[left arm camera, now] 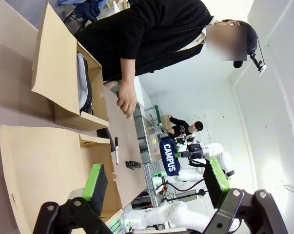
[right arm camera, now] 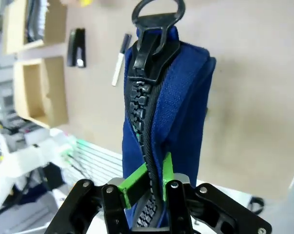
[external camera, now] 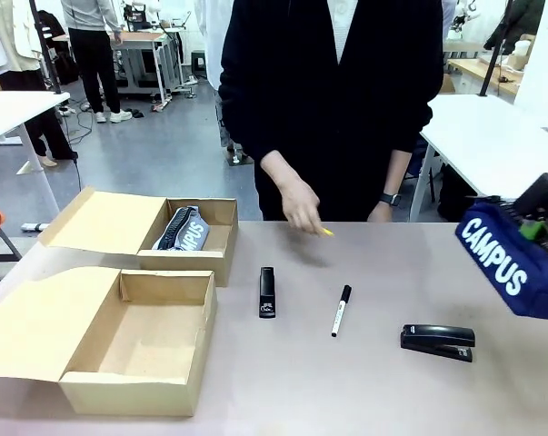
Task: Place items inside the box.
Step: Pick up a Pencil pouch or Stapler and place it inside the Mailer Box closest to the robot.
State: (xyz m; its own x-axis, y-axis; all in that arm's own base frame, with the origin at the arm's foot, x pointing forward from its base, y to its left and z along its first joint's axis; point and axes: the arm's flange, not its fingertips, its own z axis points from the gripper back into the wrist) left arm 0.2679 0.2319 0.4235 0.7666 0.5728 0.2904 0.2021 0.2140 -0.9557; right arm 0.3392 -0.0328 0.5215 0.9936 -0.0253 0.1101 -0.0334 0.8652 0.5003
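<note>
A beige table (external camera: 364,272) in a busy lab; the right gripper (right arm camera: 154,178) clenches a navy Campus pouch (external camera: 510,263) aloft, the left gripper (left arm camera: 155,178) gapes wide.

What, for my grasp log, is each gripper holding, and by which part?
Right gripper: shut on the navy fabric zip pencil pouch, pinched about midway along, across the zipper. Left gripper: open, empty.
</note>
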